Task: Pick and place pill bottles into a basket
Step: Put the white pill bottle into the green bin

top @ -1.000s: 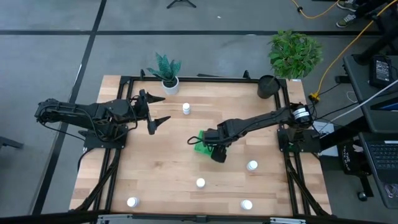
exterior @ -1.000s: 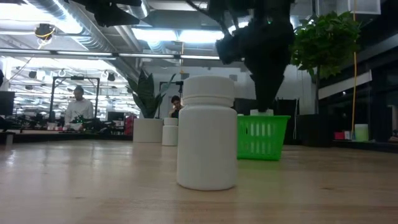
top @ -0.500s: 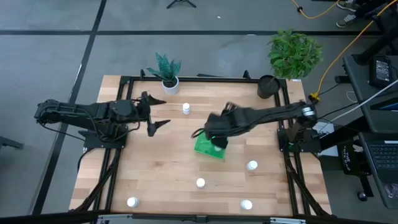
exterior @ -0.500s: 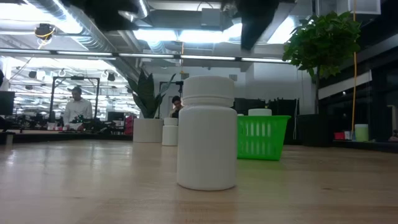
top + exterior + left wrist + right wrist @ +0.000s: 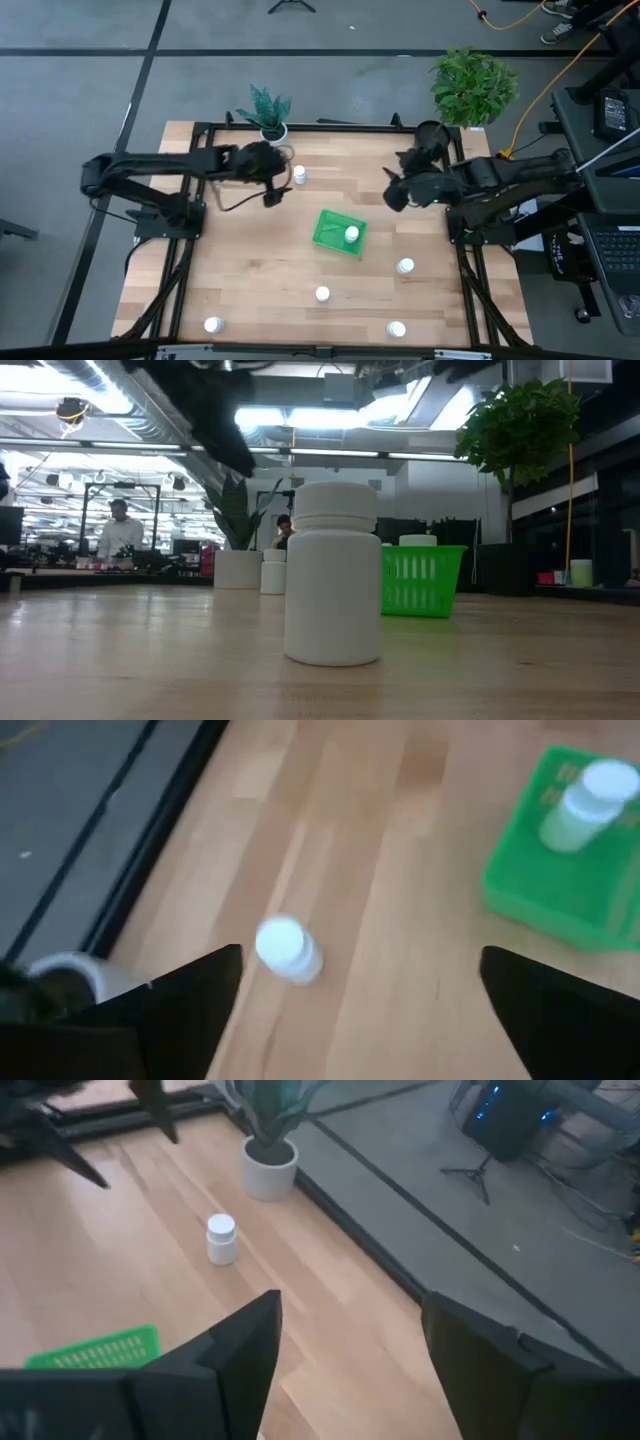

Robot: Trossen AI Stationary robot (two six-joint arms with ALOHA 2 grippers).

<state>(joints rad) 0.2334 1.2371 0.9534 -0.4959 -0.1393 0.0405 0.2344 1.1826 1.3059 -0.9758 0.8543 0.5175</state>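
A pill bottle [image 5: 300,175] sits beside the spread-fingered left gripper [image 5: 277,177]; right gripper [image 5: 398,178] likewise parted.

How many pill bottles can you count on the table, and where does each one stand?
6. One stands in the green basket, pill bottle. One is near the white plant pot. One lies right of the basket. Three sit along the near edge. None seems hidden.

I am seeing open wood lying around the basket [image 5: 338,232] at the tabletop [image 5: 250,280] centre, with one bottle [image 5: 352,235] standing inside it. The left hand [image 5: 272,178] is hanging spread beside a far-edge bottle [image 5: 299,174], crowded by the white plant pot [image 5: 273,135]. The right hand [image 5: 399,181], fingers apart, is hovering near the black pot [image 5: 430,138] at the far right corner.
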